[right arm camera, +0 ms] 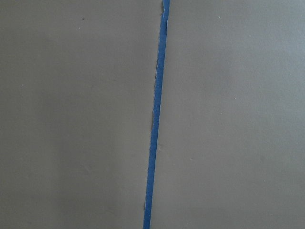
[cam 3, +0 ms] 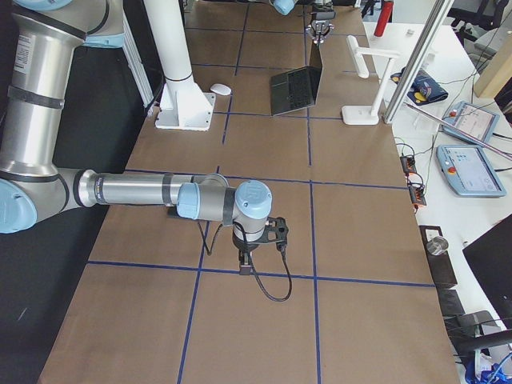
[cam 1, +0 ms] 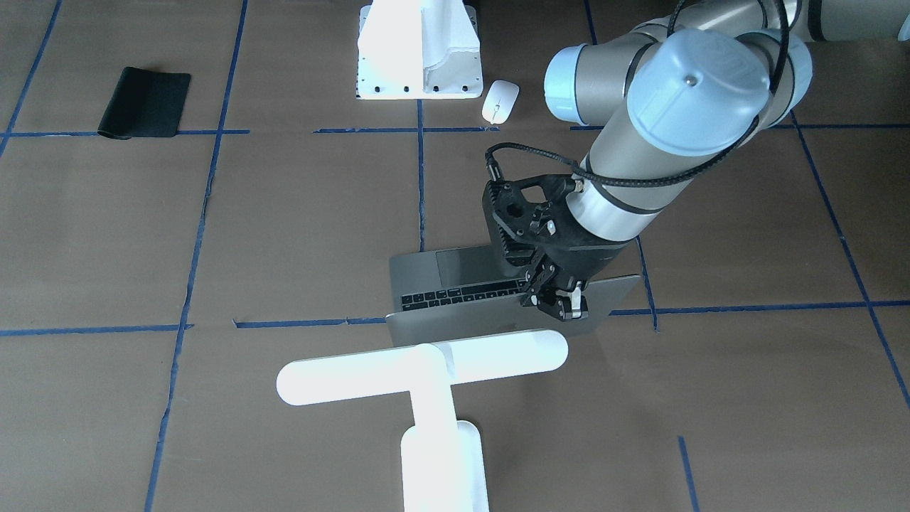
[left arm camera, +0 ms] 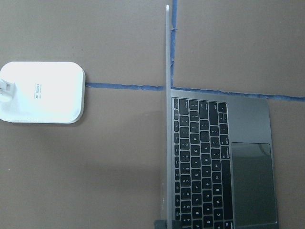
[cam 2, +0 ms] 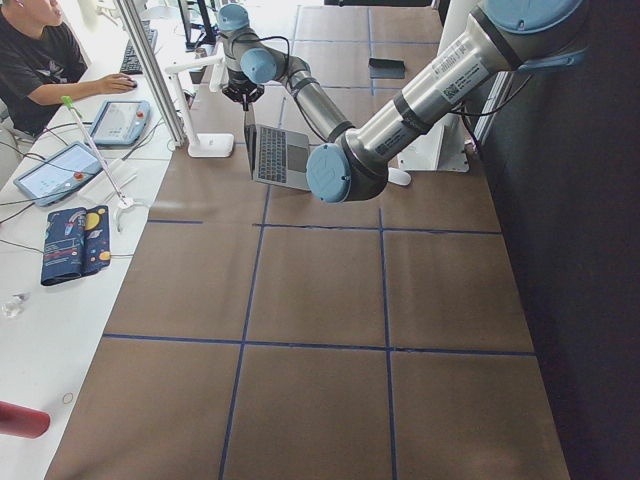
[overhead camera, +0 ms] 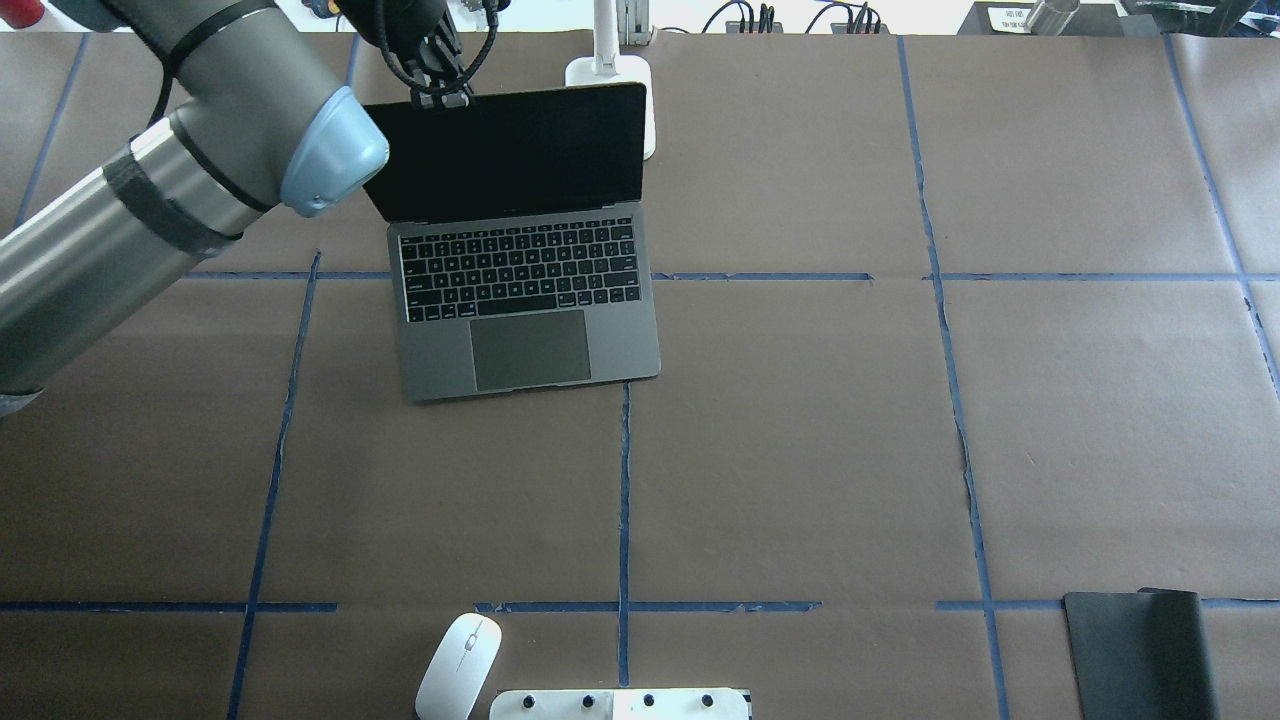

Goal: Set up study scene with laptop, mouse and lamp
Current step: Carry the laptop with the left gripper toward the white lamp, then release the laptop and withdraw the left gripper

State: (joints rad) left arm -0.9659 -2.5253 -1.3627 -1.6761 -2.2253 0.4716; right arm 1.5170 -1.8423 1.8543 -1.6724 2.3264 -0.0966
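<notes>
The left gripper looked clamped on the laptop at its lid's top edge, with the screen raised near upright. Opening it seemed the step in hand. In the overhead view the lamp stood just behind at 1 o'clock and the mouse lay well apart at 6 o'clock. The next move, I judged, was to release the lid and fetch the mouse. I could not tell whether the right gripper was open.

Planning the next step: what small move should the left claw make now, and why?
Probably lift the left claw straight off the laptop lid, releasing if it grips: the screen stands open, the lamp is behind it, and the mouse lies far off by the mount.
</notes>
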